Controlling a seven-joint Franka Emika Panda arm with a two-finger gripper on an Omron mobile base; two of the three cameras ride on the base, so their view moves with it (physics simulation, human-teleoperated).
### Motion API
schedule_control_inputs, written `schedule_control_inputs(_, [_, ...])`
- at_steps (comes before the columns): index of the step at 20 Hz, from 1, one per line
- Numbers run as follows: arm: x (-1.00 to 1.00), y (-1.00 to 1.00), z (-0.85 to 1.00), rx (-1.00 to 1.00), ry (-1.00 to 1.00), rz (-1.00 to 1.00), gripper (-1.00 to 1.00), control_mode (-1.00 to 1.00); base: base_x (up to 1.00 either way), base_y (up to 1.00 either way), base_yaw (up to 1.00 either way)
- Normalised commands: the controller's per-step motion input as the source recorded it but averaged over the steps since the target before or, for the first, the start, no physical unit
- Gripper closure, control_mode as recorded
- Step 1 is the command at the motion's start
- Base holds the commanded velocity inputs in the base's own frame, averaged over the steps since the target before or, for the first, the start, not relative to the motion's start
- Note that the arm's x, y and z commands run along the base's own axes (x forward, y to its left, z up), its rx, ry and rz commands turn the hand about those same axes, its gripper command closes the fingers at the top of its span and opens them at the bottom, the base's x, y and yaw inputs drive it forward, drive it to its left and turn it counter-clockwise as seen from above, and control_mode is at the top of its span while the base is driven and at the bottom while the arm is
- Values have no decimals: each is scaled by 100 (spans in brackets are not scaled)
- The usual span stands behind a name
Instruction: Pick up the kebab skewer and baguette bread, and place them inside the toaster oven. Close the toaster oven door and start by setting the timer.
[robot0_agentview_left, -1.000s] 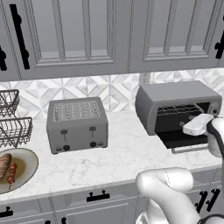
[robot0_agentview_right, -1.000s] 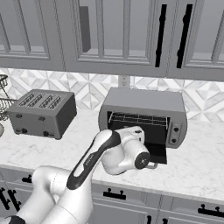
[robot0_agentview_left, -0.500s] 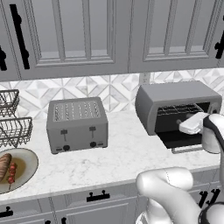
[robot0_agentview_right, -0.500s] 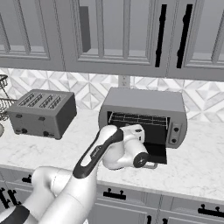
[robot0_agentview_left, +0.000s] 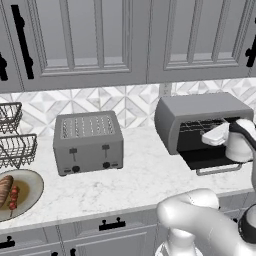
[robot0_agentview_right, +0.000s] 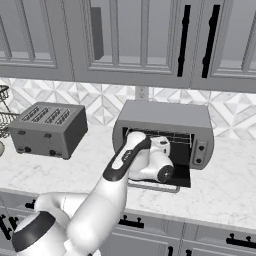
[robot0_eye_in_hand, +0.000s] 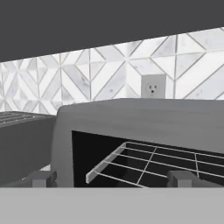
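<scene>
The grey toaster oven (robot0_agentview_left: 197, 112) stands at the right of the counter. Its door (robot0_agentview_left: 204, 159) hangs down open, and the wire rack (robot0_eye_in_hand: 151, 162) inside is bare. My gripper (robot0_agentview_left: 214, 136) hovers above the door at the oven's mouth, open, with nothing between its widely spaced fingertips (robot0_eye_in_hand: 40, 179). Far left on the counter, a tan plate (robot0_agentview_left: 31, 186) carries the baguette bread (robot0_agentview_left: 4, 188) and the kebab skewer (robot0_agentview_left: 13, 198). From the right base view my arm covers part of the toaster oven (robot0_agentview_right: 167, 117) and its lowered door (robot0_agentview_right: 181, 176).
A grey slotted pop-up toaster (robot0_agentview_left: 88, 141) sits between the plate and the oven. Wire baskets (robot0_agentview_left: 15, 147) stand at the back left. Cabinets hang low over the counter. The oven's knobs (robot0_agentview_right: 200, 152) are on its right side, and a wall outlet (robot0_eye_in_hand: 153, 86) is behind it.
My hand has risen slightly and drifted a little to the left at the oven's mouth. Its jaws have stayed open, and nothing else has moved.
</scene>
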Motion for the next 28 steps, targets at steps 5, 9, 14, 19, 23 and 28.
schedule_control_inputs(5, [40, 0, -27, 4, 0, 0, -100, -100, 0, 0, 0])
schedule_control_inputs(9, [37, -4, -20, 8, 2, 0, -100, -100, 0, 0, 0])
schedule_control_inputs(14, [32, -11, -10, 7, 3, 0, -100, -100, 0, 0, 0])
schedule_control_inputs(19, [43, -10, -12, 3, 0, 0, -100, -100, 0, 0, 0])
schedule_control_inputs(23, [31, -1, -34, 0, 0, 0, -100, -100, 0, 0, 0])
schedule_control_inputs(28, [25, -4, -18, 0, 0, 0, -100, -100, 0, 0, 0])
